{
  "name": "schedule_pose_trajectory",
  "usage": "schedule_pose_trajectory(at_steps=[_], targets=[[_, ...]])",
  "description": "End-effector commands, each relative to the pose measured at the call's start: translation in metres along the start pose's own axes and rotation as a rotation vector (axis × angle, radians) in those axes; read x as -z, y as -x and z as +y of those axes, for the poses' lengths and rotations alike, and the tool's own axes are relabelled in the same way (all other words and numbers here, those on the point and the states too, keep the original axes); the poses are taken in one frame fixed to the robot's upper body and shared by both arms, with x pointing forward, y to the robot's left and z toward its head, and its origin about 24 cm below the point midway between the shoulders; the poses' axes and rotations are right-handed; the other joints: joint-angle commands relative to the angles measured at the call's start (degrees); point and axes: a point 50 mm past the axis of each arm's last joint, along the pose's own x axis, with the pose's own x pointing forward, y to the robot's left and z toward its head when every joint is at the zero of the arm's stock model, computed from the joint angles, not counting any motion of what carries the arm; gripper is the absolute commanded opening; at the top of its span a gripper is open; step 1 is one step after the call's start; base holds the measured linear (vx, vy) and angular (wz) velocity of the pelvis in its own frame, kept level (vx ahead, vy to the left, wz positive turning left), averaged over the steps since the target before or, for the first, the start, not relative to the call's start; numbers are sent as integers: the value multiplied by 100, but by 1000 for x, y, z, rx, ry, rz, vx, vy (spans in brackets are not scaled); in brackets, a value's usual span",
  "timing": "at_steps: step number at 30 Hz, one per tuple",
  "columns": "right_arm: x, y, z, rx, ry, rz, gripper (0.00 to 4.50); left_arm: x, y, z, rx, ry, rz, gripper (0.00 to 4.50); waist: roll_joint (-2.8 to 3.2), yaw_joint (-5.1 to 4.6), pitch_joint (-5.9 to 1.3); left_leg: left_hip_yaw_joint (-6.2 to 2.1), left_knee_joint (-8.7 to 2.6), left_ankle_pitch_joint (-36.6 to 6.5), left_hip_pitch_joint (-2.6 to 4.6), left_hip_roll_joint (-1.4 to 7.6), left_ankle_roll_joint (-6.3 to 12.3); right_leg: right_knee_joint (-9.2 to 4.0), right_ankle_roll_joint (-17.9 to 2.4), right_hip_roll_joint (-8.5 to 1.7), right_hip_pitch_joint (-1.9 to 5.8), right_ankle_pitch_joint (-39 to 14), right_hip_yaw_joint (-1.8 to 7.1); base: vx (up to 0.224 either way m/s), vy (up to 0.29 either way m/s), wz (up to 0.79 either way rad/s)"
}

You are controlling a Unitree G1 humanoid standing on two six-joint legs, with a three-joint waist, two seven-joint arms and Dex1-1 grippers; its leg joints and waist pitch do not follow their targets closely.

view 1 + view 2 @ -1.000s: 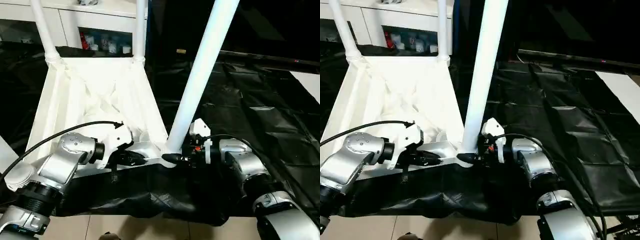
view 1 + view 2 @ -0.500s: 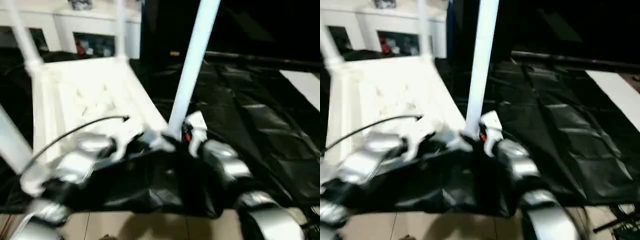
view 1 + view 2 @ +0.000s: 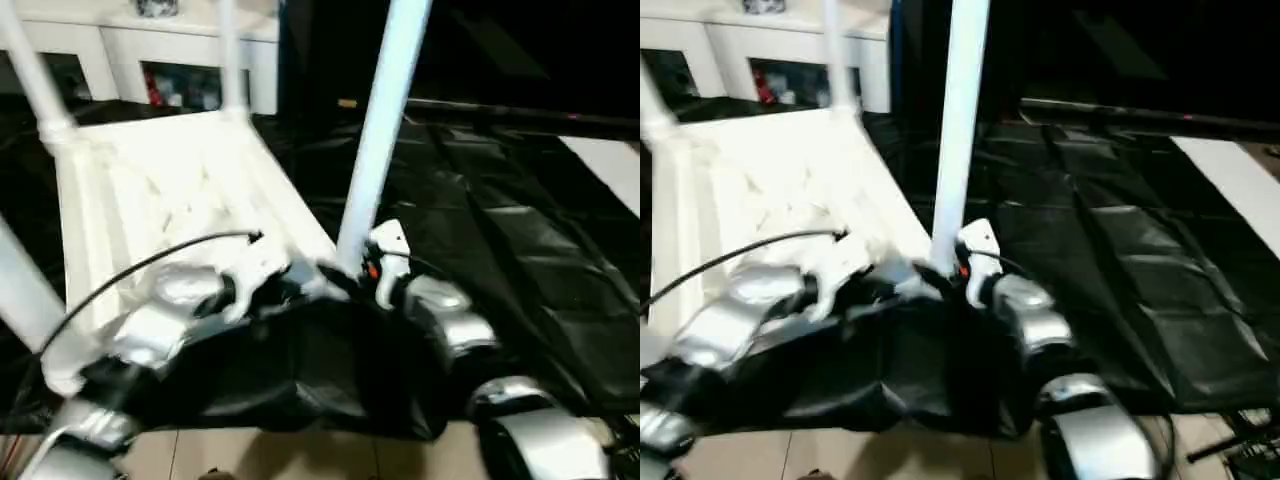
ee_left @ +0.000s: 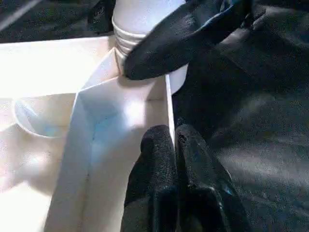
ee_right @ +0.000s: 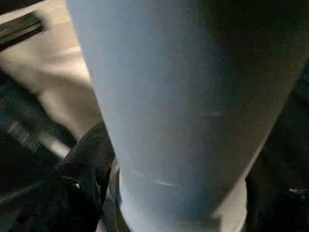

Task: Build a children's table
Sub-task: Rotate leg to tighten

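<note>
1. Since a second ago the head camera has swung and tilted only a little; most of the apparent shift is the tabletop itself moving and turning, not the view. What also changed: the near leg was leaning hard to the right, and now it stands much closer to upright in its corner socket.
2. The tabletop lies underside-up on the black sheet, with two more legs rising from its far corners.
3. The right gripper is wrapped around the base of the near leg, right at the socket at the tabletop's near right corner.
4. The left gripper has its fingers pinched on the rim wall just beside that corner, steadying it.
5. My read: the leg is seating straight, so pressing or twisting it home comes next.
</note>
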Motion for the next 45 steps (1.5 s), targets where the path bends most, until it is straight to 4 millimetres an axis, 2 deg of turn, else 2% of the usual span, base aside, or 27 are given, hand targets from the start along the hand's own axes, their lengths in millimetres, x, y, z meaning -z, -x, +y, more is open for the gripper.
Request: schedule_pose_trajectory(at_steps=[1, 3, 5, 8, 11, 13, 14, 15, 16, 18, 23, 27, 29, 30, 31, 32, 33, 34, 36, 37, 38, 40, 43, 45], targets=[[-3, 5, 7, -164, 54, 14, 356, -9, -5, -13, 135, -43, -75, 0, 110, 34, -373, 57, -345, -1630, 39, 44, 118, -395, -1144, -259, 227, -1175, 232, 55, 0, 5], [-2, 10, 7, -213, 64, 31, 356, -10, -2, -13, 157, -49, -87, 0, 98, 77, -383, 63, -339, -1384, 22, 49, 164, -349, -1228, -251, 260, -799, 229, 26, 2, 0], [0, 17, 7, -278, 86, 69, 356, -9, 1, -12, 169, -50, -88, 0, 96, 102, -384, 77, -331, -1305, 40, 41, 173, -322, -1326, -243, 268, -617, 225, 0, 0, 0], [3, 23, 8, -345, 105, 108, 356, -6, 5, -11, 201, -50, -76, 0, 94, 129, -359, 82, -342, -1483, 45, 45, 144, -358, -1289, -252, 266, -913, 223, 0, 0, 0], [2, 24, 9, -382, 97, 116, 330, -5, 10, -11, 228, -46, -70, 0, 107, 141, -340, 72, -360, -1733, 62, 55, 51, -405, -1180, -274, 244, -1411, 230, 0, 0, 0], [1, 25, 9, -397, 96, 117, 316, -4, 12, -10, 244, -41, -66, 0, 103, 145, -342, 67, -365, -1789, 63, 58, 16, -414, -1136, -276, 243, -1545, 232, 0, 0, 0], [1, 25, 9, -399, 101, 118, 316, -4, 13, -11, 252, -42, -61, 0, 100, 143, -340, 64, -366, -1799, 55, 57, 9, -411, -1124, -272, 241, -1565, 232, 0, 0, 0], [1, 25, 9, -399, 104, 118, 293, -3, 14, -11, 255, -44, -57, 0, 100, 143, -340, 64, -366, -1799, 55, 57, 9, -411, -1124, -272, 241, -1565, 232, 0, 0, 0], [0, 25, 9, -401, 104, 117, 289, -3, 14, -10, 260, -42, -54, 0, 85, 143, -341, 60, -369, -1770, 52, 57, -4, -409, -1108, -276, 239, -1581, 231, 0, 0, 0], [0, 25, 10, -415, 97, 115, 284, -2, 16, -11, 274, -36, -51, 0, 93, 144, -343, 59, -367, -1763, 56, 57, -6, -414, -1105, -281, 237, -1597, 232, 0, 0, 0], [3, 25, 13, -422, 75, 113, 274, -1, 16, -9, 256, -32, -50, 0, 91, 153, -357, 67, -359, -1557, 44, 55, 14, -370, -1182, -266, 254, -1232, 228, 0, 0, 0], [5, 23, 12, -382, 52, 99, 274, -2, 13, -6, 214, -23, -59, 0, 88, 149, -343, 63, -367, -1709, 50, 49, -20, -400, -1127, -276, 246, -1493, 231, 0, 0, 0], [6, 13, 5, -192, -25, 55, 273, -6, 7, 6, 69, -20, -61, 0, 91, 135, -317, 53, -375, -1988, 106, 42, -113, -467, -1014, -289, 196, -2007, 239, 0, 0, 0], [9, 7, 3, -80, -36, 60, 273, -9, 2, 11, 2, -8, -69, 0, 92, 117, -314, 42, -380, -2020, 86, 35, -136, -469, -973, -295, 210, -2138, 234, 0, 0, 0], [10, 6, 3, -54, -37, 63, 273, -10, 1, 13, -12, -5, -72, 0, 89, 84, -311, 24, -393, -2070, 70, 26, -231, -489, -867, -298, 208, -2399, 222, 0, 0, 0], [11, 3, 2, -10, -39, 65, 273, -11, -1, 13, -26, 1, -75, 0, 73, 67, -315, 17, -380, -2149, 88, 18, -251, -521, -764, -312, 196, -2648, 216, 0, 0, 0], [12, 0, 2, 30, -50, 67, 273, -13, -3, 14, -35, 2, -76, 0, 65, 54, -317, 6, -385, -2120, 70, 21, -248, -525, -728, -324, 213, -2702, 213, 0, 0, 0], [13, -4, 3, 72, -67, 64, 272, -15, -6, 14, -61, 12, -72, 0, 96, 48, -318, -4, -386, -2110, 56, 21, -225, -535, -677, -327, 211, -2753, 212, 0, 0, 0], [14, -13, 4, 195, -107, 65, 272, -18, -15, 15, -117, 27, -61, 0, 82, 10, -304, 4, -386, -2166, 84, 18, -239, -551, -671, -309, 162, -2803, 215, 0, 0, 0], [14, -17, 4, 239, -130, 60, 272, -20, -18, 16, -142, 36, -61, 0, 90, -10, -317, -10, -384, -2180, 80, 16, -257, -546, -659, -311, 181, -2828, 205, 0, 0, 0], [13, -23, 5, 304, -188, 43, 272, -24, -24, 15, -161, 48, -68, 0, 82, -30, -318, -4, -389, -2164, 69, 20, -253, -542, -666, -300, 173, -2728, 208, 0, 0, 0], [11, -30, 9, 325, -222, 16, 272, -28, -31, 13, -176, 53, -77, 0, 98, -42, -333, -1, -376, -2190, 82, 16, -231, -531, -709, -296, 164, -2548, 208, 0, 0, 0], [4, -35, 16, 252, -185, -28, 272, -31, -36, 6, -141, 41, -92, 0, 101, -40, -349, 17, -378, -2031, 45, 23, -145, -494, -803, -282, 193, -2083, 218, 0, 0, 0], [1, -36, 17, 216, -189, -53, 328, -31, -38, 2, -116, 33, -96, 0, 102, -38, -356, 30, -377, -1883, 33, 27, -105, -458, -902, -268, 211, -1734, 224, 0, 0, 0]])
